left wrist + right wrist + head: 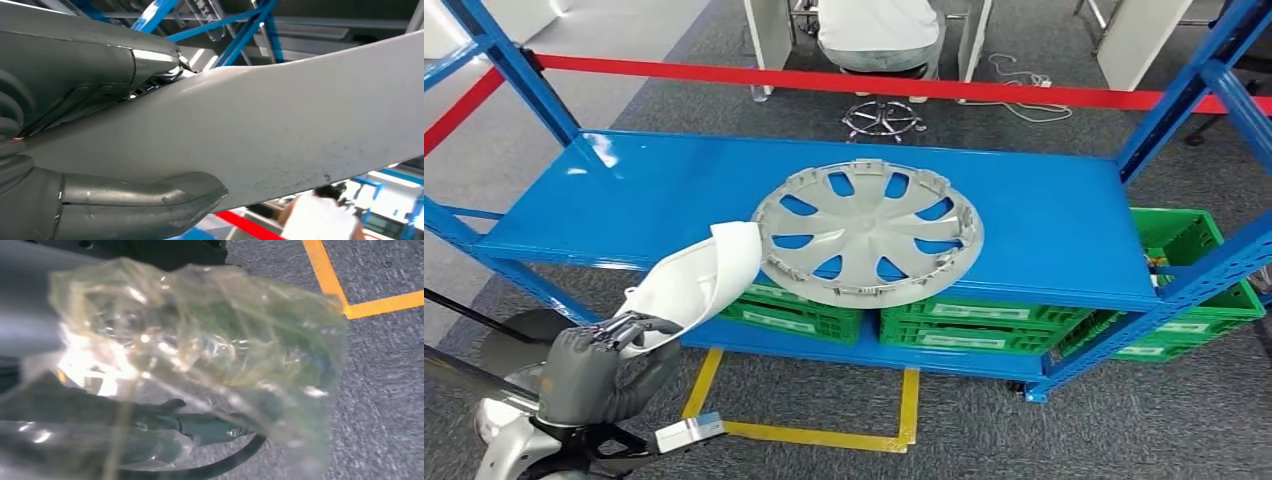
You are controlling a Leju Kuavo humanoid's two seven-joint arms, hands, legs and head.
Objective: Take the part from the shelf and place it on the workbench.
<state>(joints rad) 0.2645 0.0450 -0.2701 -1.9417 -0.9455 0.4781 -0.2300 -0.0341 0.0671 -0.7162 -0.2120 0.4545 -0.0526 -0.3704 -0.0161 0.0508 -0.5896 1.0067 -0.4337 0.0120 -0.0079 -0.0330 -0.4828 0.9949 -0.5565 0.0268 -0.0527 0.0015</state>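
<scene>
So there's a silver hubcap lying flat in the middle of the frame, its near edge hanging past the front lip. Underneath, green crates are lined up low, with one more at the right edge. A red barrier tape runs across the top, and behind it a person in a white top sits on a swivel chair. Yellow floor tape marks a box on the grey carpet at bottom centre.
</scene>
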